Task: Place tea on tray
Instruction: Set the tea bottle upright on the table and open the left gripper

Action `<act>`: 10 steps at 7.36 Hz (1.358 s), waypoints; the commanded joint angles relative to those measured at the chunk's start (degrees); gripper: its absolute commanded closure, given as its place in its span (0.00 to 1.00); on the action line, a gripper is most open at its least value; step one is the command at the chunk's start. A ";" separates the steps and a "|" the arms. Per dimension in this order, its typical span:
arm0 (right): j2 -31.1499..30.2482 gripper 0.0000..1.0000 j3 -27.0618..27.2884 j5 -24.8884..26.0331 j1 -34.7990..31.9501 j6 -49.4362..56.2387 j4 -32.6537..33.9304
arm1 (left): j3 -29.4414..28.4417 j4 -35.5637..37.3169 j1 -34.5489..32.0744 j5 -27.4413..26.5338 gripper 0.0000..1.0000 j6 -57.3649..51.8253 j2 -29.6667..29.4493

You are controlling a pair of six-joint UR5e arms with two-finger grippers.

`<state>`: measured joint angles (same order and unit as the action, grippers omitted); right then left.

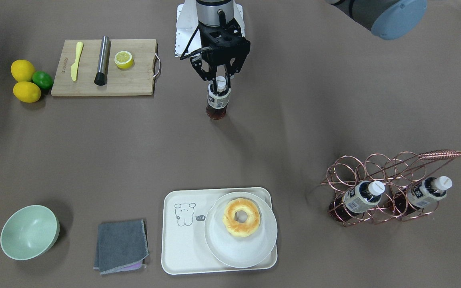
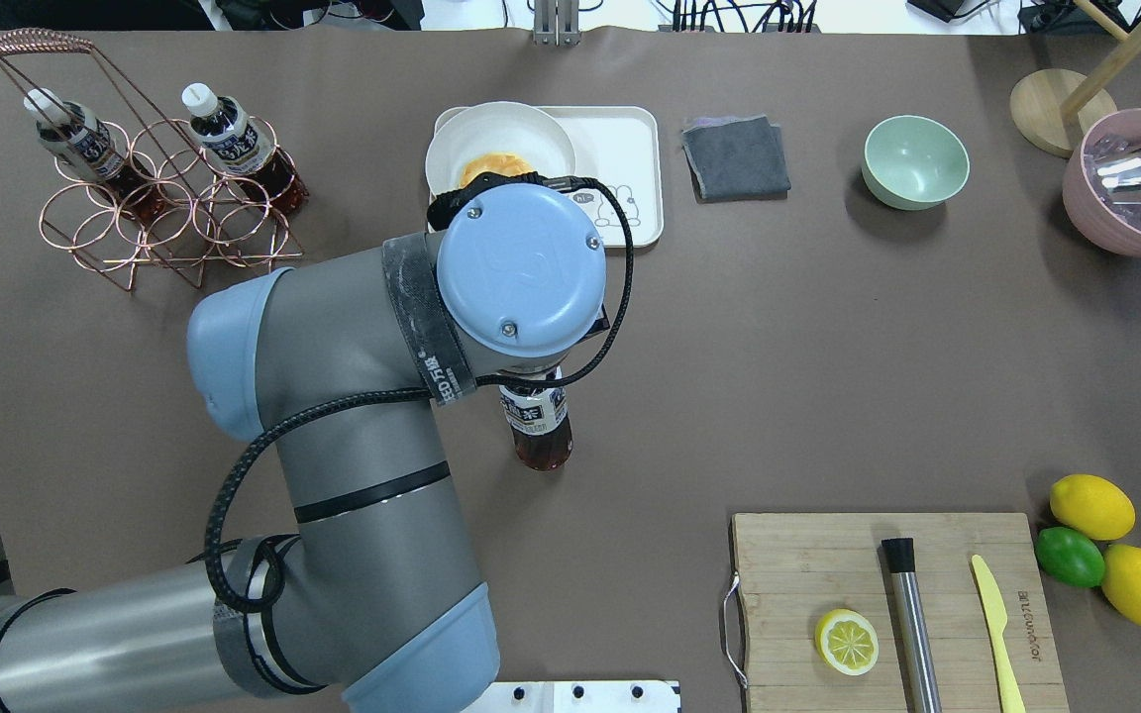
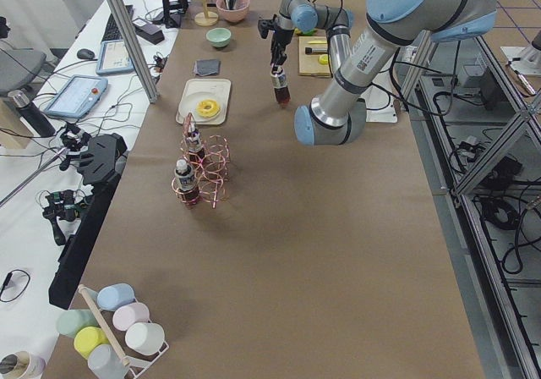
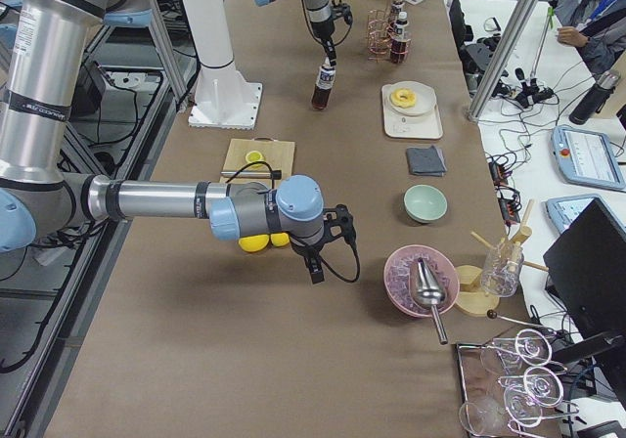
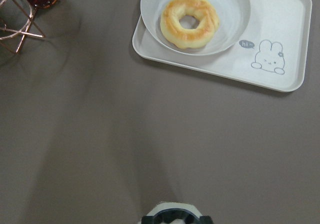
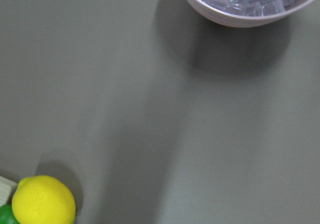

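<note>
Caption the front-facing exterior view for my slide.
Left gripper holds a tea bottle upright by its neck, apart from the tray carrying a plate with a doughnut.

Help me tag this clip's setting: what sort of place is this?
Likely a robotics lab staged as a snack table: an industrial left arm over the table, a teach pendant alongside, an aluminium frame post.

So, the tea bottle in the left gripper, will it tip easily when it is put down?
Probably somewhat: the tea bottle is tall and narrow, and the left gripper holds it near the cap. Reddish drink shows below its label, so it is likely not light for its size. Its smooth plastic may slip.
</note>
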<state>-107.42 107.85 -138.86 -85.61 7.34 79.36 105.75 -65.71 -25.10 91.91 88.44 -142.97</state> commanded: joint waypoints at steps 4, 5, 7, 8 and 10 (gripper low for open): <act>0.02 0.00 0.26 -0.26 -0.08 0.04 -0.17 | -0.10 -1.61 1.89 -2.70 0.26 0.86 0.67; 0.11 0.00 0.26 -1.83 0.00 -0.05 -0.09 | 0.07 -1.61 1.98 -2.70 0.20 0.85 0.76; 2.37 0.00 0.34 -3.69 0.18 -0.66 0.09 | 1.12 -1.43 2.51 -2.53 0.16 0.85 0.76; 5.18 0.00 0.60 -5.87 1.92 -5.62 0.09 | 3.83 -1.35 2.42 -2.18 0.14 0.68 1.28; 12.80 0.00 4.63 -6.24 9.63 -21.67 0.00 | 11.47 -1.26 0.51 -0.35 0.14 -7.09 6.98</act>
<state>-101.41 109.62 -144.37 -81.87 -1.13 79.40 111.22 -67.04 -22.89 89.82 87.54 -140.02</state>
